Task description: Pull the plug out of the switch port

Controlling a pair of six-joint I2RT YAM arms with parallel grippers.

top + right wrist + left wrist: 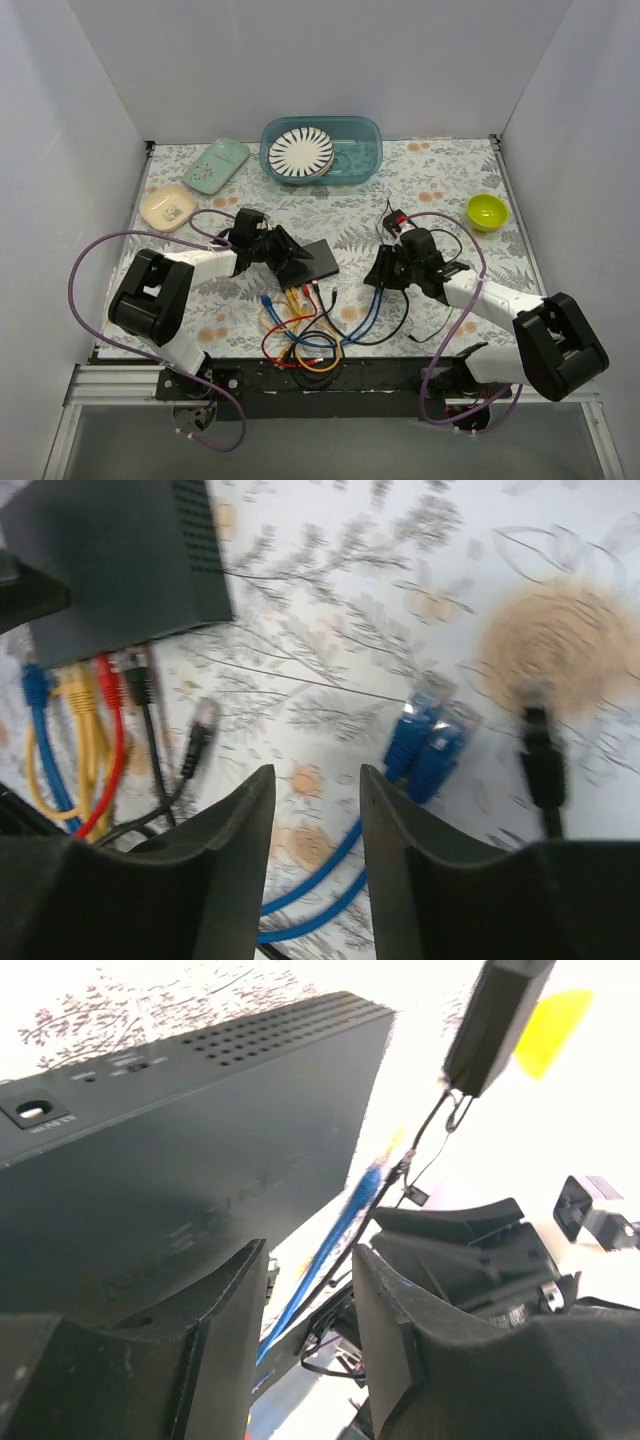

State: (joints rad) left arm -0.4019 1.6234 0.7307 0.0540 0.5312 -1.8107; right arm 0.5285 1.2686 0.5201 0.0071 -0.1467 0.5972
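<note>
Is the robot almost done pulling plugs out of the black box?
Partway. Done: two blue plugs and a black plug lie loose on the table. In hand: nothing; the right fingers hover open. To do: the red plug and three neighbours still sit in the switch.

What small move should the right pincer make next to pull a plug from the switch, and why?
Probably slide the right pincer toward the switch until it straddles the black plug seated in a port. The pincer hangs open over the table, holding nothing, and the two blue plugs beside it already lie free.
</note>
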